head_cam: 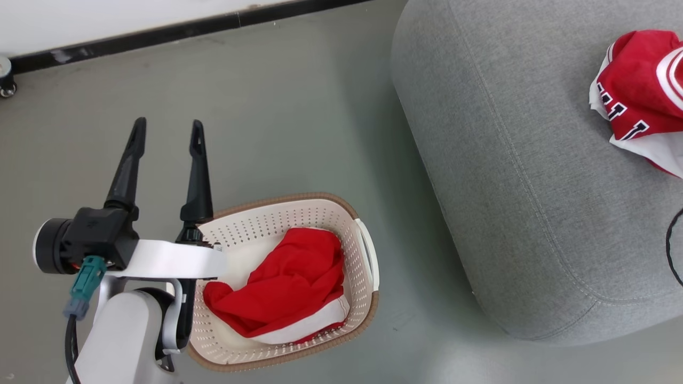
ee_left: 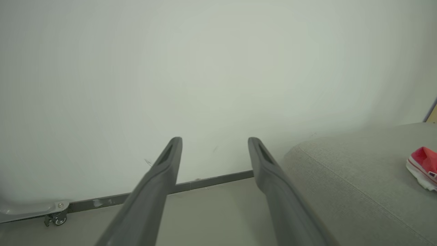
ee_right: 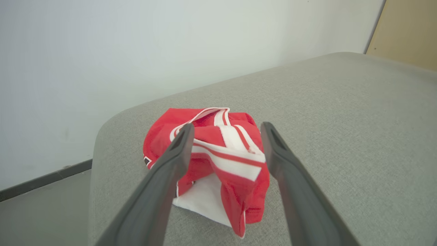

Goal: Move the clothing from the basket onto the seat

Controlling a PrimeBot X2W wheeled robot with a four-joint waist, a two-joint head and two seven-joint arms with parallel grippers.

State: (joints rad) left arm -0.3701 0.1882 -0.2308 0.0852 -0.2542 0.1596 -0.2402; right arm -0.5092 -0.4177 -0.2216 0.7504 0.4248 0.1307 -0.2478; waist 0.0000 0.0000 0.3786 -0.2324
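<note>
The seat (head_cam: 533,186) is covered in a light-grey woven cloth, matt and finely grained, with stitched seams along its rounded edges. The basket (head_cam: 368,250), at six o'clock in the head view, is made of smooth cream plastic with a faint sheen and is pierced by rows of small holes. Its brown rim band (head_cam: 277,197) looks ribbed. The garment in the basket (head_cam: 288,282) is of soft red cloth, matt and creased. The garment on the seat (head_cam: 640,90), at two o'clock, is of like cloth. The fingers of the left gripper (head_cam: 168,124) are of dark matt plastic, and the wrist shell (head_cam: 160,258) is glossy white. The floor (head_cam: 293,106) is smooth and dully reflective.
</note>
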